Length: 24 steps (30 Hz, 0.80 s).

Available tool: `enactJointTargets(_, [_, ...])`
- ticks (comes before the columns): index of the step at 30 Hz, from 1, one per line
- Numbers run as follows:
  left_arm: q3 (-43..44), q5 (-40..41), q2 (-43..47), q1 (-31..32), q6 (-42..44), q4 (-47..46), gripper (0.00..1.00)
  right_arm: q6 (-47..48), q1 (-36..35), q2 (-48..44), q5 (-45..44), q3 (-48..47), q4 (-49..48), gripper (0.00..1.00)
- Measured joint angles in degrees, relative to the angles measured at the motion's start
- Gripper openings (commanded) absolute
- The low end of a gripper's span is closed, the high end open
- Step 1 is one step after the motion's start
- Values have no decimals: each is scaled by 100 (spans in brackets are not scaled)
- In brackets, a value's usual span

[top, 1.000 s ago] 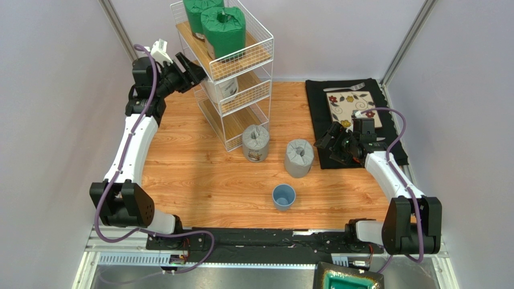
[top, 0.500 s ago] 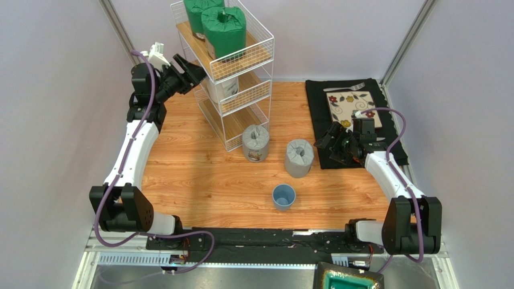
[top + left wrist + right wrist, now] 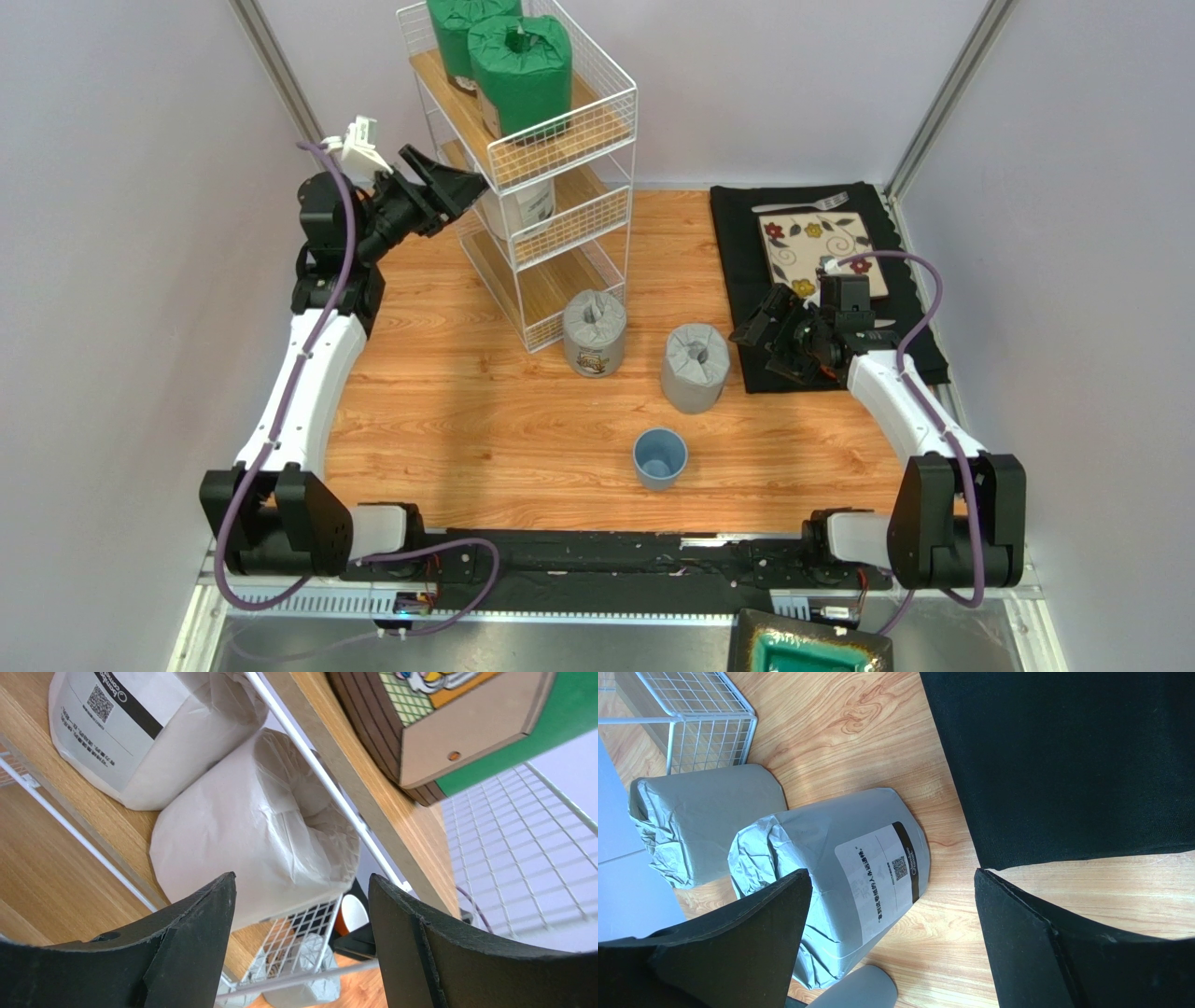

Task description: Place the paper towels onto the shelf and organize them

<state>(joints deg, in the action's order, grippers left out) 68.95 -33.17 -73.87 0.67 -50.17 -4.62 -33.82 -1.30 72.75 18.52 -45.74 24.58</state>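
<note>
The white wire shelf (image 3: 589,154) stands at the back. Two green rolls (image 3: 519,67) sit on its top tier. Two white rolls (image 3: 253,826) sit on the middle tier; one shows in the top view (image 3: 530,202). Two grey rolls stand on the table, one by the shelf's foot (image 3: 593,332) and one to its right (image 3: 696,367), both in the right wrist view (image 3: 843,875). My left gripper (image 3: 452,179) is open and empty at the shelf's left side, jaws toward the white rolls. My right gripper (image 3: 772,325) is open and empty, just right of the grey roll.
A small blue cup (image 3: 659,457) stands in front of the grey rolls. A black mat (image 3: 814,259) with a floral plate (image 3: 821,245) and a fork lies at the right. Grey walls close in on both sides.
My left gripper has turned a little but barely moved, still by the shelf's middle tier. The right arm and the rolls have not moved.
</note>
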Motion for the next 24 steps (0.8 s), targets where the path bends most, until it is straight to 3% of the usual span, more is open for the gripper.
enactJointTargets(24, [-518,-356,13,-2,-557,-750,78,0,0,28,2,74,0,89])
